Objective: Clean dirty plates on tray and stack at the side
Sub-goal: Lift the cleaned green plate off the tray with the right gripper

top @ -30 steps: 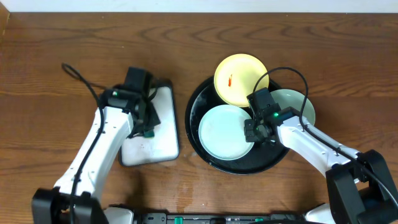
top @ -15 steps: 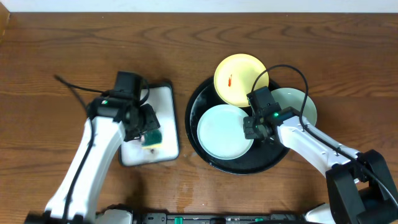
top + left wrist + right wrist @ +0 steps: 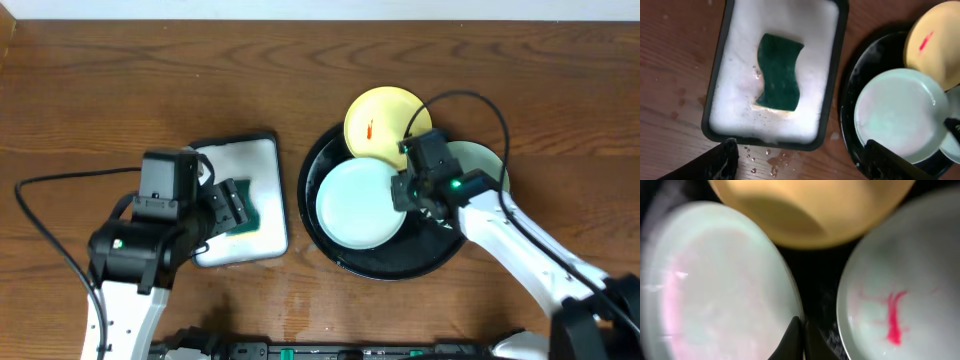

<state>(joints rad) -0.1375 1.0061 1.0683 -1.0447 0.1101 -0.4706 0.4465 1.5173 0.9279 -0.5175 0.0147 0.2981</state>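
On the black tray (image 3: 345,262) lie three plates. The near mint green plate (image 3: 355,205) looks wiped, with a faint pink film (image 3: 715,290). My right gripper (image 3: 405,190) is shut on its right rim (image 3: 801,335). The other mint green plate (image 3: 895,280) carries a red smear and is half hidden under the right arm in the overhead view (image 3: 485,165). The pale yellow plate (image 3: 383,125) leans on the tray's far rim, with a red smear on it (image 3: 935,45). My left gripper (image 3: 238,208) hangs open above the white tray, nothing between its fingers (image 3: 800,165).
A white, dark-rimmed rectangular tray (image 3: 250,160) full of foam (image 3: 740,100) sits left of the black tray. A green sponge (image 3: 780,70) lies in it. Water drops (image 3: 772,162) spot the wood in front of it.
My left gripper has opened and let the sponge drop into the foam tray, then risen and pulled back toward the front. The right gripper and its plate have shifted slightly toward the back.
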